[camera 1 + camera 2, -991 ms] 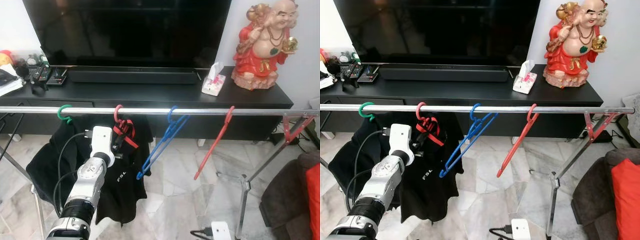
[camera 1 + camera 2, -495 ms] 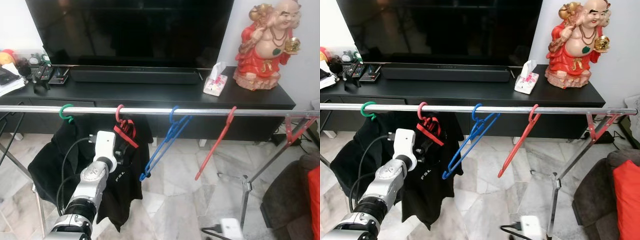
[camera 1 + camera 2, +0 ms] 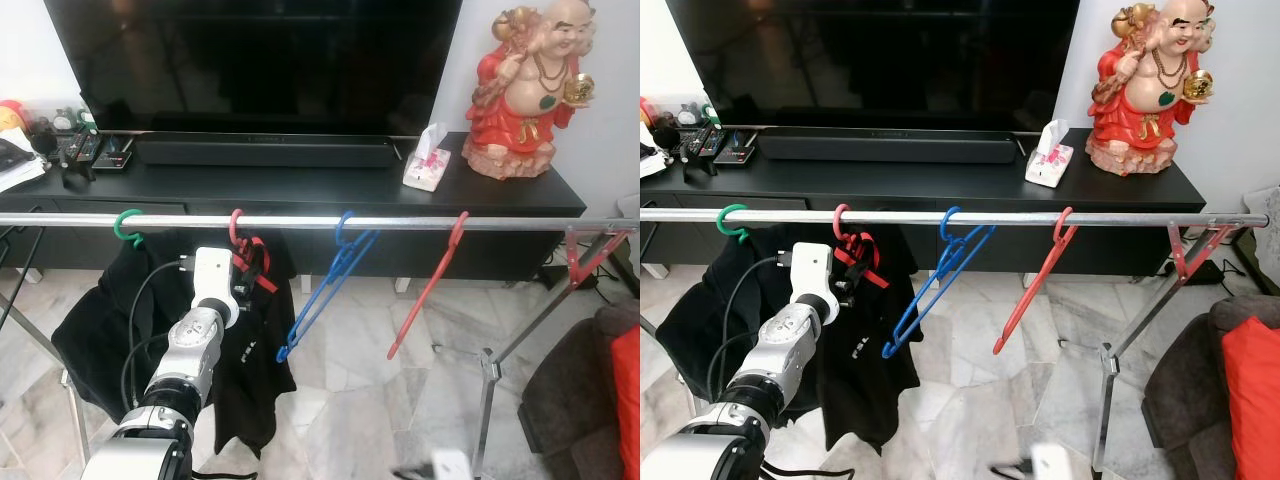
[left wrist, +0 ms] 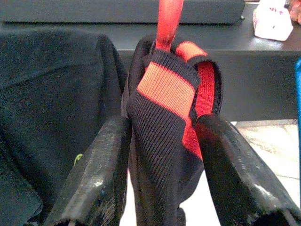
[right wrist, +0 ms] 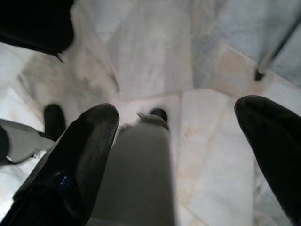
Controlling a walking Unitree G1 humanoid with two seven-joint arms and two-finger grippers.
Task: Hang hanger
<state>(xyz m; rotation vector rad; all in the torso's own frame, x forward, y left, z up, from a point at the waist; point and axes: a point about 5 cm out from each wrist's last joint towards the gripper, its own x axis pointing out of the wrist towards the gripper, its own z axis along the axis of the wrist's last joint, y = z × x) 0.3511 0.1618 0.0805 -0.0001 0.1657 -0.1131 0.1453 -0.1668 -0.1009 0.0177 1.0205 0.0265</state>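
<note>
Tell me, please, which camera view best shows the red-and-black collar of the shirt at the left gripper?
The left wrist view: the collar sits close up between the left gripper fingers, its ribbing clear, below the red hanger. In both eye views it is a small red patch beside the gripper under the rail.

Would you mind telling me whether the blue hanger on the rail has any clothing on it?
No, the blue hanger hangs bare from the rail, with nothing draped on its frame.

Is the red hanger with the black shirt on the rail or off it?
On. Its hook sits over the rail; the left hand grips the shirt collar.
</note>
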